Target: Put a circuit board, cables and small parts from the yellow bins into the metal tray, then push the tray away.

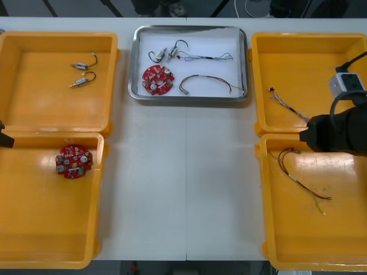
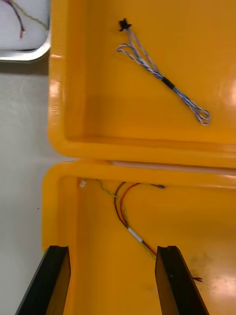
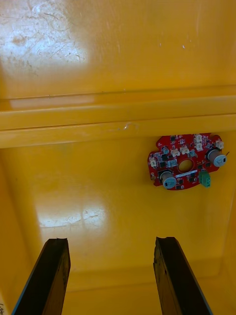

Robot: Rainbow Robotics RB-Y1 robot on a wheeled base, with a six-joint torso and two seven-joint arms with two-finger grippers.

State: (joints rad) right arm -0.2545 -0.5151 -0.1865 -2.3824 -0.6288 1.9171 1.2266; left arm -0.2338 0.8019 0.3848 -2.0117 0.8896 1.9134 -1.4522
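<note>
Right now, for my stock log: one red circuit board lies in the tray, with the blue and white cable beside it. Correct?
Yes. The circuit board is in the metal tray, and a blue and white cable lies there too; another lies in the right far yellow bin, as the right wrist view shows.

Right arm: bulky matte-black housing, rounded outline. Beside it sits a small light-grey box with a dark socket on its face. A black cable runs off from the box. Left arm: black sliver at the picture's edge. Right gripper and left gripper: flat black fingers, squared tips, plain unmarked faces.
</note>
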